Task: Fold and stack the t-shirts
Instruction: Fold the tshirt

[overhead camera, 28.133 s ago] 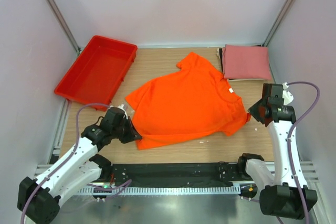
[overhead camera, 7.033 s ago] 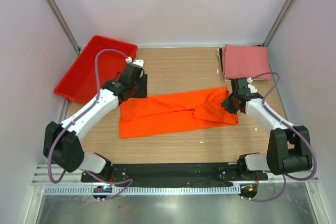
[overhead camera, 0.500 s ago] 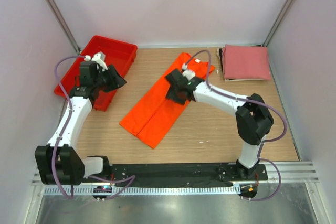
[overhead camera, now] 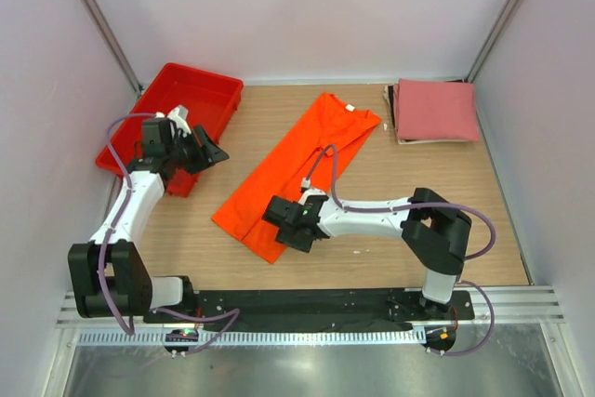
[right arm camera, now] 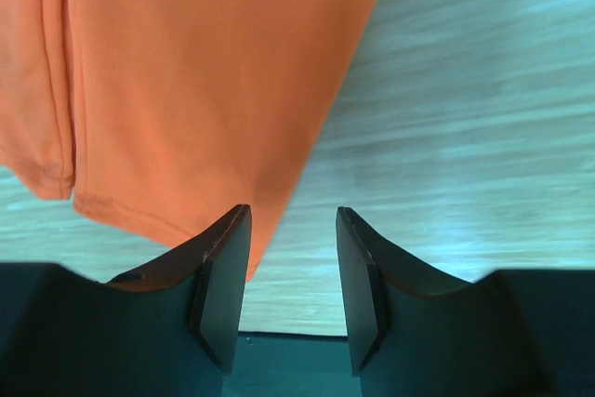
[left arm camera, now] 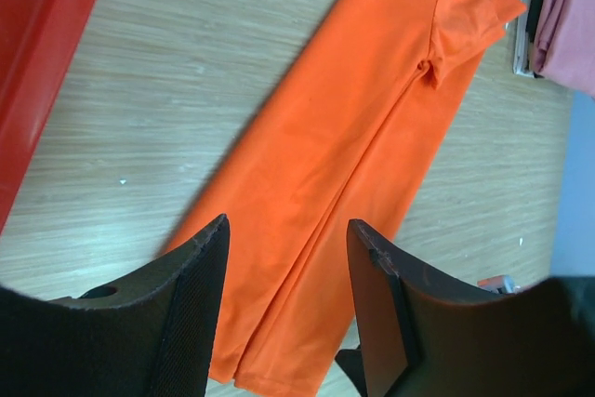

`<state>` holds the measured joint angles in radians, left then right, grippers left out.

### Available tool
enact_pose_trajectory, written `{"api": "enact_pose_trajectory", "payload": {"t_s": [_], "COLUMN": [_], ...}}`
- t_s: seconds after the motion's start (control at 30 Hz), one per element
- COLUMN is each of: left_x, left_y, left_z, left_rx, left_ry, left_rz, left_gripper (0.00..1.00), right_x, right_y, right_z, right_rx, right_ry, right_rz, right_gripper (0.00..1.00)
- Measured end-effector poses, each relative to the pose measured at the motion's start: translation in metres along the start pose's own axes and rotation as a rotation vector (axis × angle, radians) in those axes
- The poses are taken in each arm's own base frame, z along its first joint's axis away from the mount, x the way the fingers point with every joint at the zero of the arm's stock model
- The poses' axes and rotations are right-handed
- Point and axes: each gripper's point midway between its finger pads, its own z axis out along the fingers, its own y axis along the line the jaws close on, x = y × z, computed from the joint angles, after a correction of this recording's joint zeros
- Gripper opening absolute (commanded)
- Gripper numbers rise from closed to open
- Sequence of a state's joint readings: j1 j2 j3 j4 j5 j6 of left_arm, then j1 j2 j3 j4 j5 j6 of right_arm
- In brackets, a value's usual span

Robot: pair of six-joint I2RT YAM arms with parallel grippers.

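The bright orange t-shirt (overhead camera: 297,169) lies folded into a long narrow strip, running diagonally from the near left to the far middle of the table. Its white neck label shows at the far end. The dusty pink t-shirt (overhead camera: 435,111) lies folded at the back right. My right gripper (overhead camera: 281,218) hovers open over the strip's near end. In the right wrist view its jaws (right arm camera: 293,211) straddle the edge of the orange cloth (right arm camera: 186,72) with nothing clamped. My left gripper (overhead camera: 212,151) is open and empty beside the tray, looking down at the orange strip (left arm camera: 353,137).
A red plastic tray (overhead camera: 191,72) stands at the back left, its wall (left arm camera: 37,62) close to my left gripper. Dark flat sheets lie under the pink shirt (left arm camera: 567,16). Bare wood surrounds the strip, and white walls close in both sides.
My right gripper has slid from the middle of the strip down to its near end and narrowed slightly. The left gripper has shifted a little nearer. The shirt has not moved.
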<state>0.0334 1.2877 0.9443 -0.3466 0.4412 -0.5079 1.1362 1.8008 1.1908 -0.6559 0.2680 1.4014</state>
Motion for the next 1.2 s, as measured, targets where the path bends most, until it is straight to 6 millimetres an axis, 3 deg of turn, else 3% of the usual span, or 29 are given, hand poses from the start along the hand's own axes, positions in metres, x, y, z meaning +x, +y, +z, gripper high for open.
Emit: {"api": "enact_pose_trajectory", "payload": {"t_s": [0.3, 0.4, 0.43, 0.53, 0.67, 0.77, 0.93, 1.0, 1.1, 1.2], "left_x": [0.006, 0.007, 0.007, 0.009, 0.016, 0.035, 0.079, 0.100, 0.136, 0.184], "left_y": [-0.001, -0.001, -0.002, -0.001, -0.003, -0.017, -0.048, -0.055, -0.061, -0.064], "left_z": [0.002, 0.002, 0.002, 0.001, 0.002, 0.005, 0.005, -0.001, -0.011, -0.022], "left_rx": [0.019, 0.021, 0.022, 0.023, 0.015, 0.024, 0.077, 0.095, 0.115, 0.141], "left_ry": [0.032, 0.034, 0.034, 0.042, 0.068, 0.122, 0.231, 0.258, 0.303, 0.379], "left_rz": [-0.002, 0.003, 0.004, 0.006, 0.017, 0.072, 0.176, 0.207, 0.237, 0.252], "left_gripper": [0.55, 0.53, 0.53, 0.52, 0.51, 0.51, 0.51, 0.51, 0.51, 0.51], "right_x": [0.024, 0.025, 0.025, 0.024, 0.022, 0.019, 0.013, 0.010, 0.006, 0.002], "right_y": [0.009, 0.013, 0.014, 0.012, 0.000, -0.032, -0.121, -0.145, -0.170, -0.182], "right_z": [0.010, 0.012, 0.012, 0.015, 0.014, 0.007, -0.022, -0.033, -0.047, -0.059], "right_rx": [-0.009, -0.022, -0.024, -0.016, 0.006, 0.049, 0.171, 0.191, 0.175, 0.140], "right_ry": [0.022, 0.021, 0.020, 0.013, -0.004, -0.021, -0.043, -0.050, -0.055, -0.058], "right_rz": [0.040, 0.051, 0.052, 0.048, 0.040, 0.026, -0.024, -0.044, -0.057, -0.067], "right_gripper": [0.47, 0.35, 0.22, 0.01, 0.01, 0.01, 0.03, 0.07, 0.21, 0.33]}}
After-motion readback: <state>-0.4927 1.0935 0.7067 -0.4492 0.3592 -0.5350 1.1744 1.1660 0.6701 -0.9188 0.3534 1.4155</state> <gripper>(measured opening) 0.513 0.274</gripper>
